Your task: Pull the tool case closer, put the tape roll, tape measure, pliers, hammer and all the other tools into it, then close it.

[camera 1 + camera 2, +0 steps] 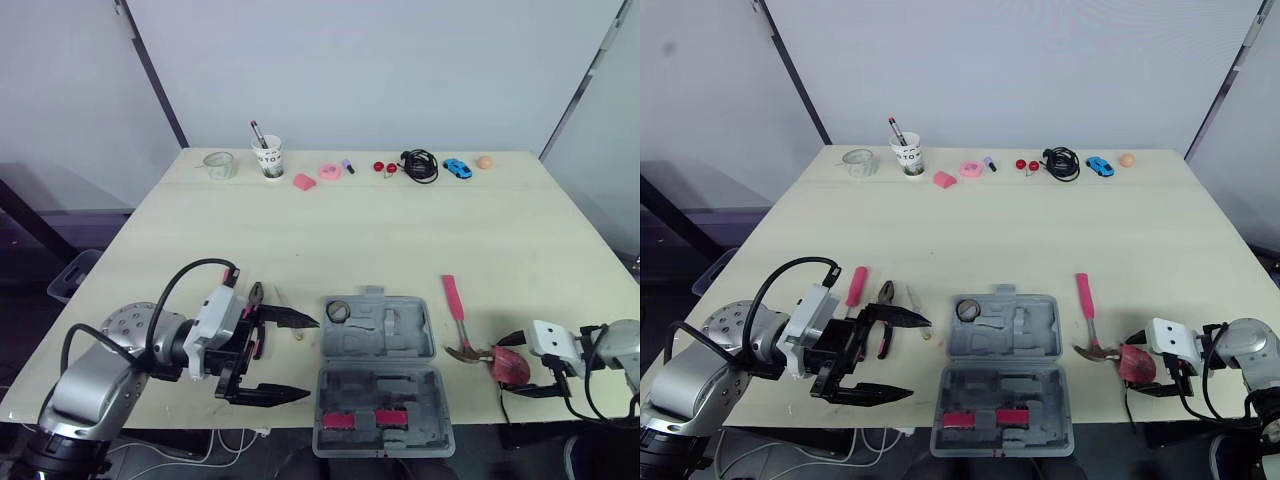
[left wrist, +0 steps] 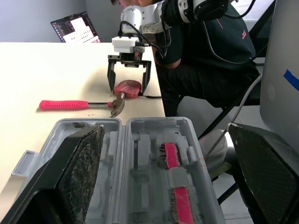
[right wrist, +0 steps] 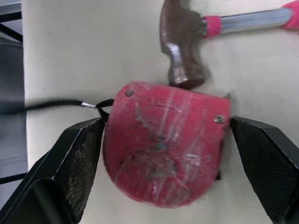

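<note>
Fingers of our right gripper (image 2: 128,88) stand spread on either side of the red tape measure (image 3: 163,154), which lies on the table (image 1: 400,230) just beside the hammer (image 1: 455,305), right of the open tool case (image 1: 385,362). Our left gripper (image 1: 918,357) gapes wide near the pliers (image 1: 885,305). We see the tape roll (image 1: 337,311) in the case.

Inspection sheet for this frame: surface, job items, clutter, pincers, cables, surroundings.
Surface: pale wooden table.
Job's things: tool case open at near edge, tape roll inside; hammer, tape measure, pliers, screwdriver outside.
Clutter: cup, glass, toy car along far edge.
Grippers: left pincer open beside case; right pincer open, straddling tape measure.
Cables: black coil at far edge.
Surroundings: grey wall behind.
</note>
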Available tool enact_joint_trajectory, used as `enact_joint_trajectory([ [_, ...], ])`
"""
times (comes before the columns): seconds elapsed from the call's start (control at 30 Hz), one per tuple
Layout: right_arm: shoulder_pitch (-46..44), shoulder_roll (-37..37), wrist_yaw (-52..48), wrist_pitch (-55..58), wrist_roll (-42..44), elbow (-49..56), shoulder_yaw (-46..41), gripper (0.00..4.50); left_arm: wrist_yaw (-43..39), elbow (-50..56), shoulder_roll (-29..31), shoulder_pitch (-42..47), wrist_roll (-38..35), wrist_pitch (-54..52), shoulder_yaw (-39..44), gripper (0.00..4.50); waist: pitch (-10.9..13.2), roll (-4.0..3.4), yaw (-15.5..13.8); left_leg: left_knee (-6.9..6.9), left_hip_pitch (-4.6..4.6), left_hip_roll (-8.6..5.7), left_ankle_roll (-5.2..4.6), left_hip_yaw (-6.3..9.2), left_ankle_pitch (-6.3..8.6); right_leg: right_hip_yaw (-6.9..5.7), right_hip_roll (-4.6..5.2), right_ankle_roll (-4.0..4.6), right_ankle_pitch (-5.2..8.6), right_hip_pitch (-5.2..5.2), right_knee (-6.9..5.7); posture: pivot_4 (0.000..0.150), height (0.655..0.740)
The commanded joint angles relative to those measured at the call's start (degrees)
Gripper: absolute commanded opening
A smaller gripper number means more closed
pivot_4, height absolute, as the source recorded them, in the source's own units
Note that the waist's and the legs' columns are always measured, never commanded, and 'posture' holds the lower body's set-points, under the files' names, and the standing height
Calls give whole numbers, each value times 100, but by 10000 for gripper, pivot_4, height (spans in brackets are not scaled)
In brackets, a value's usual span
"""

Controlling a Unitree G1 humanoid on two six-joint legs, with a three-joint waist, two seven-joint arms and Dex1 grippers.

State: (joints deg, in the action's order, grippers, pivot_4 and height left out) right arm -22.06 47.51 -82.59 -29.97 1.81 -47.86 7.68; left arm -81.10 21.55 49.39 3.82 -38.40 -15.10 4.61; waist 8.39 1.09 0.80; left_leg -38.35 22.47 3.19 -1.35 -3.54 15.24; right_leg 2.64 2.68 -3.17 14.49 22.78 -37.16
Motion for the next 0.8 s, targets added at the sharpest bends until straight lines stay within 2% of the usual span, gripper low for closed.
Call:
enact_joint_trajectory([
  [0.03,-78,37,9,-105,-37,-97,-20,44677,0,185,73,-23,-93,8,179,45000,0,0,0,0,0,0,0,0,0,0,0,0,0,0,0,1500,7400],
  [0.23,47,86,299,276,42,-110,-176,44677,-31,150,92,-28,-86,39,198,45000,0,0,-1,0,-3,0,0,-1,0,1,0,0,0,-3,0,1500,7400],
  [0.5,730,259,418,1122,585,745,-603,44677,-70,74,15,85,-26,84,21,45000,0,0,-18,0,-7,0,0,0,0,1,1,0,0,-9,0,1500,7400],
  [0.8,1267,147,607,1544,920,1385,-882,44677,-146,-56,-19,311,-17,68,-85,45000,0,0,-2,0,-8,0,0,0,0,1,0,0,0,-8,0,1500,7400],
])
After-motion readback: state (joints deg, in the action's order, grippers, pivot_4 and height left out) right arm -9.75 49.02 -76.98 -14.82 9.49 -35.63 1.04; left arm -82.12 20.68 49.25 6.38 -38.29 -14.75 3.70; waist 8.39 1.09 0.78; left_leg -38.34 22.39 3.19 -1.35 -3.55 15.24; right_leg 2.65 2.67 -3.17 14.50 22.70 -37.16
